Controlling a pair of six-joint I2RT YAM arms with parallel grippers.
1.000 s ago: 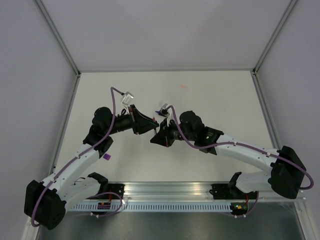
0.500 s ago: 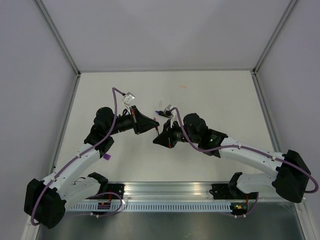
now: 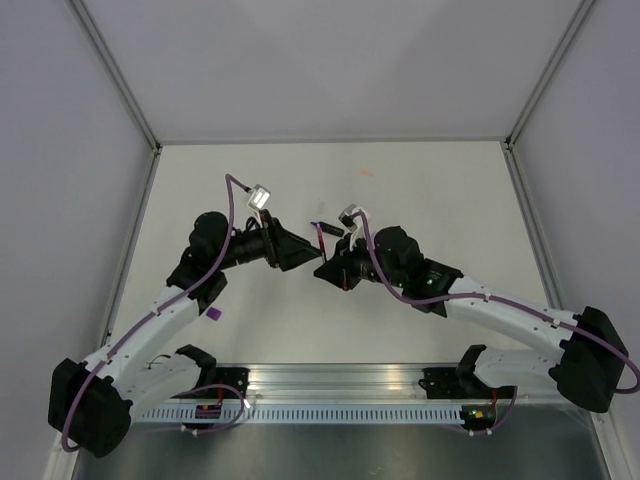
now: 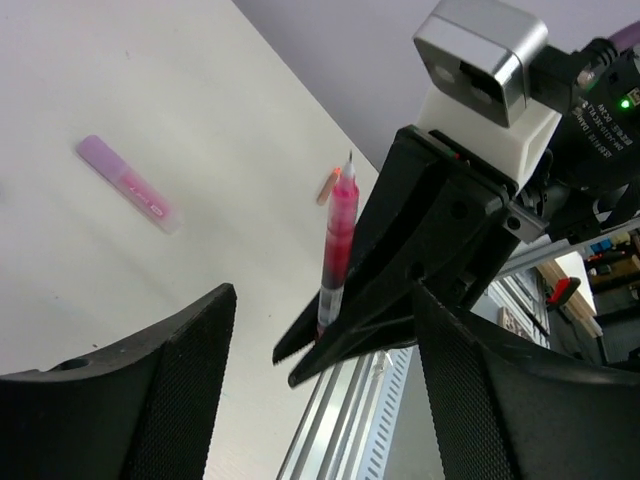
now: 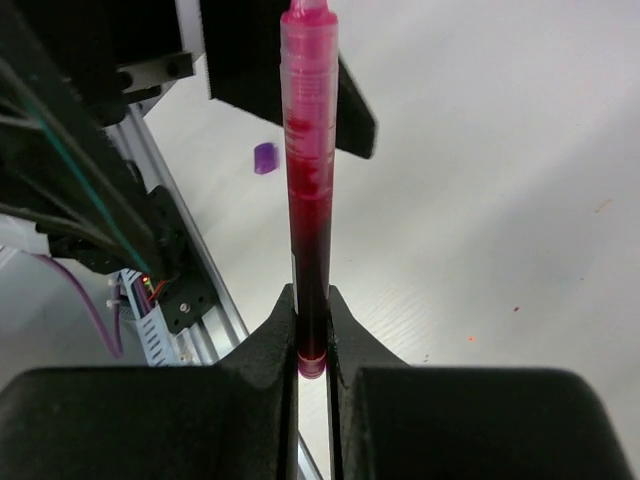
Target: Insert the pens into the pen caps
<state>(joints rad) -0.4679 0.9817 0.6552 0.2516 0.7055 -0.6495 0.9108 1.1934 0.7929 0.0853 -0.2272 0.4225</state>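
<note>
On table (image 3: 430, 190), light purple cap (image 3: 213, 314) lies well back behind L gripper (image 3: 298, 250), close by L arm (image 3: 160, 320). L gripper: jaws wide apart, nothing btwn its fingers (image 4: 160, 390). Lilac-pink stick-like item (image 4: 128, 183) lies flat on table beyond L gripper, off to one side; can't tell what it is. Just ahead of L gripper, pink-red pen (image 4: 338, 245) stands upright, thin tip up, apart from L fingers. R gripper (image 5: 310, 325) clamped tight on pen's lower end.
</note>
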